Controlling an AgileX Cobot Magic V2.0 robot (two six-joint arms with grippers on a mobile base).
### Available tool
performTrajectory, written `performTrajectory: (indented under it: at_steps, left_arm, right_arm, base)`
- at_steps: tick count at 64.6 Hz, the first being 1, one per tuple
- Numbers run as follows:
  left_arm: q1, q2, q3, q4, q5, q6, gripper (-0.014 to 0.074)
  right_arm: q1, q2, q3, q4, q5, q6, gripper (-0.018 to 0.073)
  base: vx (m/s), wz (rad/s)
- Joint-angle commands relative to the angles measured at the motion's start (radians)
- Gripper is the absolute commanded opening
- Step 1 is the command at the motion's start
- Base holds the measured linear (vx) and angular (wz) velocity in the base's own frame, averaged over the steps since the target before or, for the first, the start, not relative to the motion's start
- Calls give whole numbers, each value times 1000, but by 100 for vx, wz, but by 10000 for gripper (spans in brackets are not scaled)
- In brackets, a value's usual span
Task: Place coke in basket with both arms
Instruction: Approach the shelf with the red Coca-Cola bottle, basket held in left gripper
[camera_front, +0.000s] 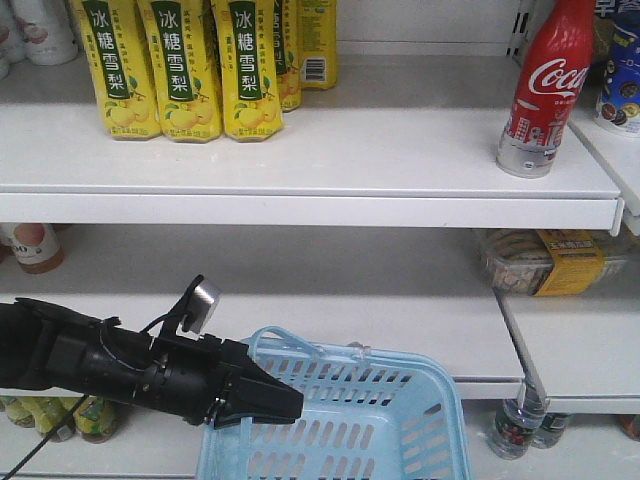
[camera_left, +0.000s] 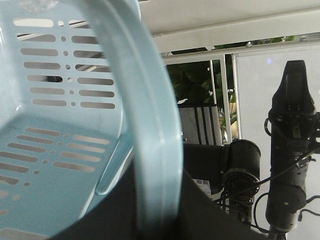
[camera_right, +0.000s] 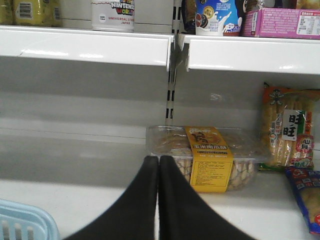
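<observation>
The coke (camera_front: 541, 88), a slim red bottle with white script, stands upright at the right end of the upper shelf (camera_front: 330, 165). The light blue basket (camera_front: 345, 425) is low at the centre, in front of the shelves. My left gripper (camera_front: 283, 404) comes in from the left and is shut on the basket's rim (camera_left: 155, 125), which runs between its jaws (camera_left: 157, 172). My right gripper (camera_right: 159, 160) is shut and empty, far below the coke. It points at the lower shelf. It also shows upright in the left wrist view (camera_left: 295, 75).
Yellow drink cartons (camera_front: 190, 65) stand on the upper shelf at left. A clear snack box with a yellow label (camera_right: 207, 157) lies on the lower shelf just ahead of my right gripper, with snack packs (camera_right: 287, 127) to its right. Bottles (camera_front: 515, 425) stand below.
</observation>
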Motion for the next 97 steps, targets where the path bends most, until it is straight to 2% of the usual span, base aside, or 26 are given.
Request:
performTrajectory:
  at_steps: [1,97]
  left_arm:
    - [-3,-50,-19,-77,79,14,-6]
    - [-3,-50,-19,-77,79,14,-6]
  right_arm:
    - [-7,-18,11,-7,-71,-4,-9]
    - [-7,-18,11,-7,-71,-4,-9]
  base:
    - [3,-1]
    - [2,0]
